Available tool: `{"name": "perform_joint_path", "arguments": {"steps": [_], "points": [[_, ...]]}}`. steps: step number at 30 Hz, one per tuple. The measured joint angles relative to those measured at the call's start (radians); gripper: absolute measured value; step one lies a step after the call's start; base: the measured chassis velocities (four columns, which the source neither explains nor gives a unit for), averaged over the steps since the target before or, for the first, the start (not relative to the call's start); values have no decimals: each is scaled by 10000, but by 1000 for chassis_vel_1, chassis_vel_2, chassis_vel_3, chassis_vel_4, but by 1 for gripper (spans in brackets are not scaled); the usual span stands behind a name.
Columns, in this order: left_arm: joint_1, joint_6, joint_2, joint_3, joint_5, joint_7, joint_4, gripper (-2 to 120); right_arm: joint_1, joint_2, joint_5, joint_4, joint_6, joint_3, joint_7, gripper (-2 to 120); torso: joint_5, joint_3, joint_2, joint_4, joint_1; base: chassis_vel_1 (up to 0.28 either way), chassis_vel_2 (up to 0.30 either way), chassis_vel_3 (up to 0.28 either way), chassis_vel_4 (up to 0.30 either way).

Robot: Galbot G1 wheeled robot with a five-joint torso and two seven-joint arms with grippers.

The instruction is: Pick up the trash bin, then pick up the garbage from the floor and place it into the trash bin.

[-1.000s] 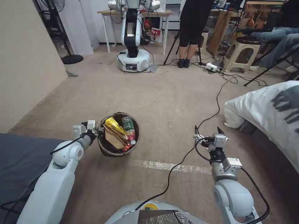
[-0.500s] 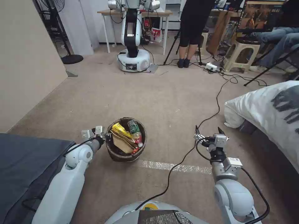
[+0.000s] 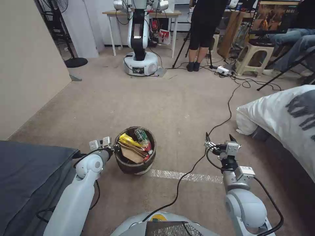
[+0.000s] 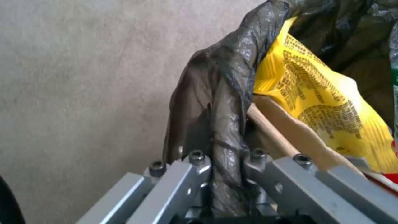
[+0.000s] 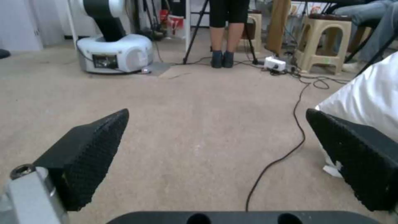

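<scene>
Bin moved right and lower in frame: left gripper point(image 3: 115, 149) clamped on trash bin point(image 3: 136, 164) rim, lower centre; right gripper point(image 3: 219, 140) wide open, empty.

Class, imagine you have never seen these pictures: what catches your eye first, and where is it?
First the trash bin, low and left of middle on the carpet, stuffed with a yellow wrapper, a brown paper bag and a bottle. The left gripper is clamped on its bag-lined rim, while the right gripper hangs open and empty above a black cable.
</scene>
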Motion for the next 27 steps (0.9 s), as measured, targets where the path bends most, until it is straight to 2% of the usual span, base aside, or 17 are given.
{"name": "perform_joint_path", "arguments": {"steps": [11,26,27], "points": [[-13,-35,-112,-30,-237,-293,268,3,12,2,0,-16,12,-26,-11,100,5,-1,1,1,0,0,0,0,0],[74,-41,-115,-36,-44,-323,375,3,151,-59,-12,-17,-29,-225,-6,100,2,-3,2,1,-1,0,0,0,0],[86,-41,-116,-38,19,-323,367,6,155,-66,-14,-17,-35,-238,-6,100,2,-2,2,1,-1,0,0,0,0]]}}
